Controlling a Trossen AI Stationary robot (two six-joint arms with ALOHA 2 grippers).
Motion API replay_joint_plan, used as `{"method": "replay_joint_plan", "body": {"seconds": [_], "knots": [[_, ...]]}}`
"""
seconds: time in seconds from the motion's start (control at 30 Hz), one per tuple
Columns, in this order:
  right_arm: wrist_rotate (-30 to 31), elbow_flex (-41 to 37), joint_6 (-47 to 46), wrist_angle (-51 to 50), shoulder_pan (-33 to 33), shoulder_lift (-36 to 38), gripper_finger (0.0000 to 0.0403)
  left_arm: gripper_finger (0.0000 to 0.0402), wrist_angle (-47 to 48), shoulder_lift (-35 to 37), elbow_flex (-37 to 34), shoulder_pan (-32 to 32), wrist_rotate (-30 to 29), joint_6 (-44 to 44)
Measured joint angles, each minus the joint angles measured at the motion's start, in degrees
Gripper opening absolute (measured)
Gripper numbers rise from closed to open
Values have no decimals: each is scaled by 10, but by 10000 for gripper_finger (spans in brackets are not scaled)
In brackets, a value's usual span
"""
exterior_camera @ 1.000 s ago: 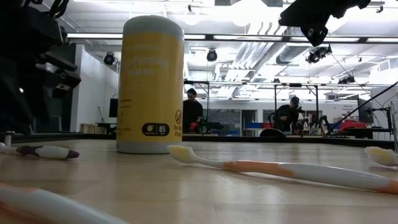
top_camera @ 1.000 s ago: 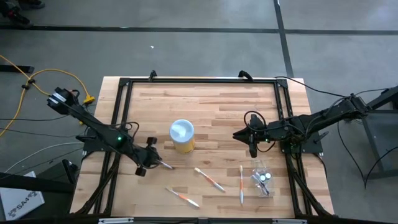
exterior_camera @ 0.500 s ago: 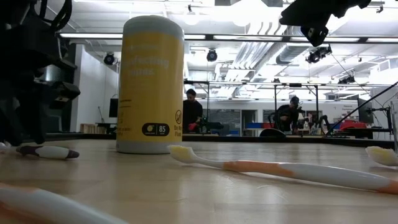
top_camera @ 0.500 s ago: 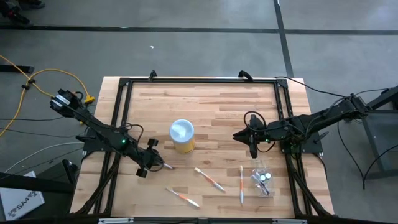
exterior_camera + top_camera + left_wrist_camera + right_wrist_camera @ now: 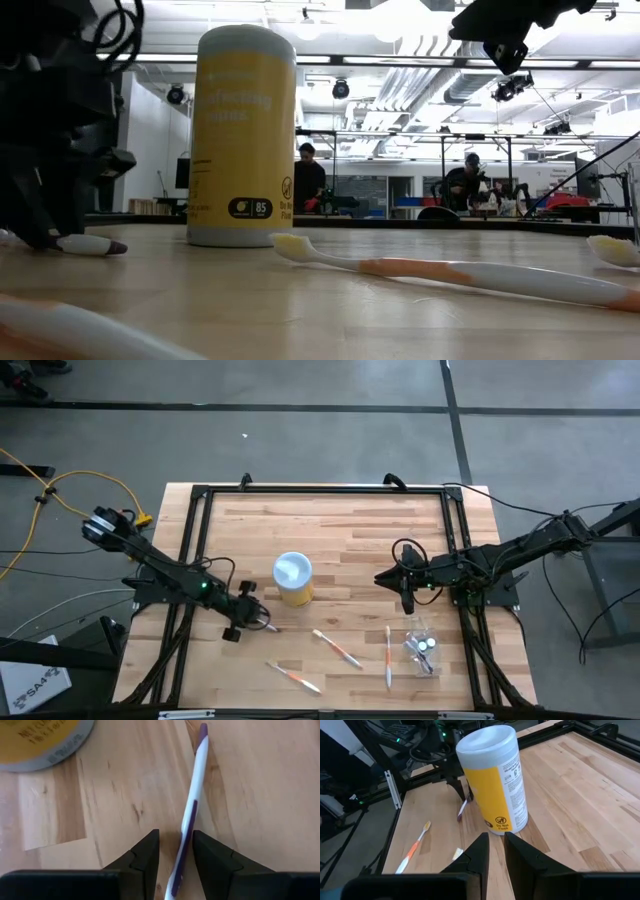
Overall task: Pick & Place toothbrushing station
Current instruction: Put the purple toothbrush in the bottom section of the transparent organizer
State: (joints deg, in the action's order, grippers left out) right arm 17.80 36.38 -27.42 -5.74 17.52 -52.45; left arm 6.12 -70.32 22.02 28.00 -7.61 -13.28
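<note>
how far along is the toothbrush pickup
Barely started. Done: only the two small bottles sit in the clear cup. In hand: the left gripper has its open fingers on either side of the purple-and-white toothbrush, which lies flat on the table, not yet lifted. Left: three orange toothbrushes lie loose. The right gripper waits above the table, holding nothing.

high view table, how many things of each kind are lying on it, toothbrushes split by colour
purple-and-white toothbrush: 1
orange-and-white toothbrushes: 3
yellow wipes canister: 1
clear cup: 1
total: 6
What sits inside the cup is not counted here.
</note>
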Motion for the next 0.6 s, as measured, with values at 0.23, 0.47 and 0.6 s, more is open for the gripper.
{"method": "replay_joint_plan", "body": {"seconds": [0.23,0.47,0.6], "knots": [[0,0,0,0,0,0,52,114,-20,-38,1,-11,17,-1],[0,0,0,-1,0,0,52,114,-38,-45,2,-8,28,-11],[0,0,0,-1,0,0,52,114,-34,-45,2,-8,38,-25]]}}
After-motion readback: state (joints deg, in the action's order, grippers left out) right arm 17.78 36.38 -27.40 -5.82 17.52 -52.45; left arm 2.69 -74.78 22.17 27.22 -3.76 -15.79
